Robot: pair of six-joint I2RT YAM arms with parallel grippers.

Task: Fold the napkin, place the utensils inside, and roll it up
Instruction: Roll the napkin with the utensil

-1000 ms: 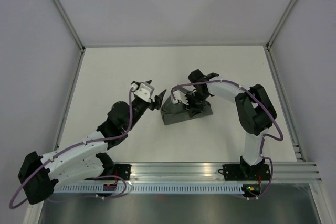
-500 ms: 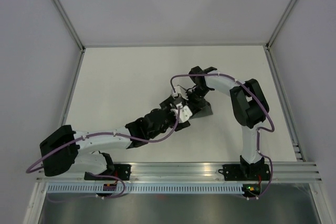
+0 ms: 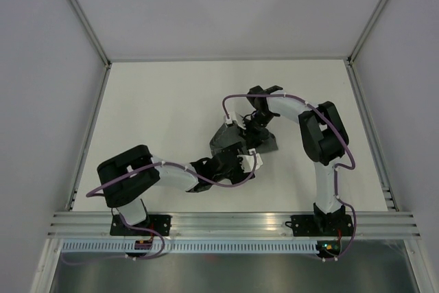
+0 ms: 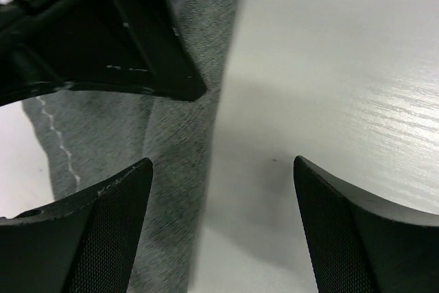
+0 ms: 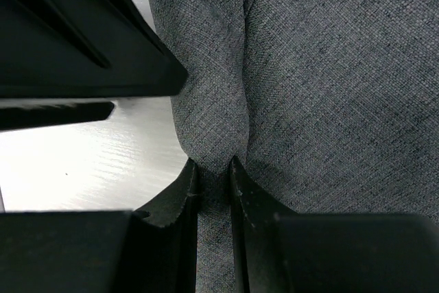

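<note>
Napkin (image 3: 221, 139) lies bunched on the bench (image 3: 158, 101), caught between both grippers. Right gripper (image 5: 214, 166) is at the napkin's far side, pinched narrow on a raised crease of the cloth, probably to pin the fold. Left gripper (image 4: 223, 162) is at the napkin's near edge, spread wide and holding nothing. The hem sits just inside its left finger, so it looks lined up to grab. No utensils in view.

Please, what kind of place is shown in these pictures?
Probably a robot test cell in a lab: a white table closed in by plain grey walls, with the left arm and right arm bolted to an aluminium rail at its near edge.
</note>
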